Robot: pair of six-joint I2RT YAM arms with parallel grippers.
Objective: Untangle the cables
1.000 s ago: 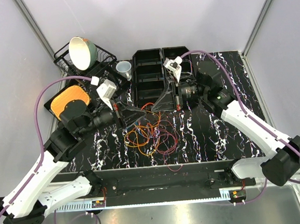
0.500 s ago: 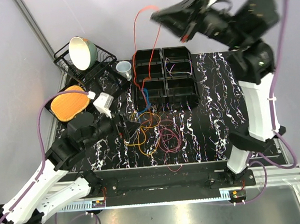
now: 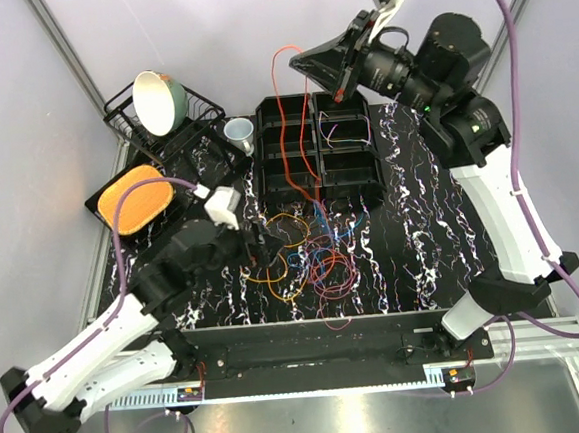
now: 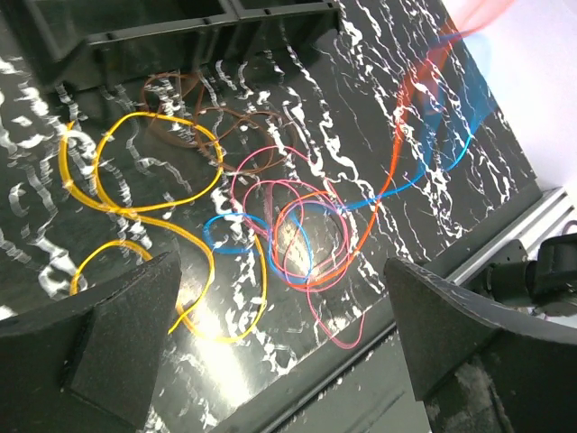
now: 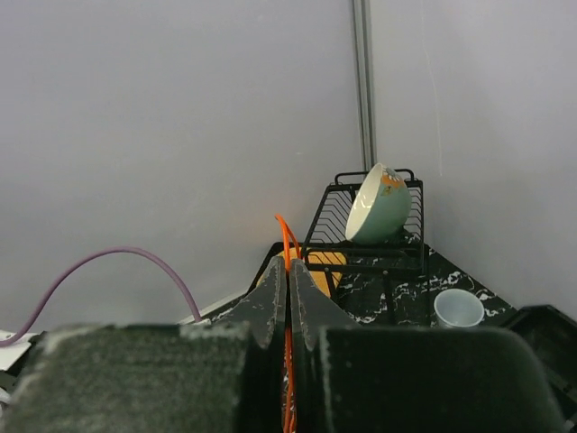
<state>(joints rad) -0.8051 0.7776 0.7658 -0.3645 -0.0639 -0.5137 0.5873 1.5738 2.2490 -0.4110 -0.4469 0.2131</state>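
On the black, white-veined tabletop [image 3: 423, 256] we see the thin looping cables [image 3: 302, 251], orange, yellow, pink, blue and brown, tangled just in front of the black plastic compartment bins [image 3: 314, 124]. 1 orange-red cable [image 5: 287, 242] rises from the heap into the right gripper [image 3: 303, 63], whose 2 fingers pinch it high above the bins. The left gripper [image 3: 266, 240] hovers at the tangle's left side, jaws spread wide, holding nothing.

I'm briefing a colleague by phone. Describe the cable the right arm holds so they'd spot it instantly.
Find the black compartment tray at the back; the right tool is shut in the air above it. The orange-red cable arches from that tool down into the tangle. It alone is gripped.
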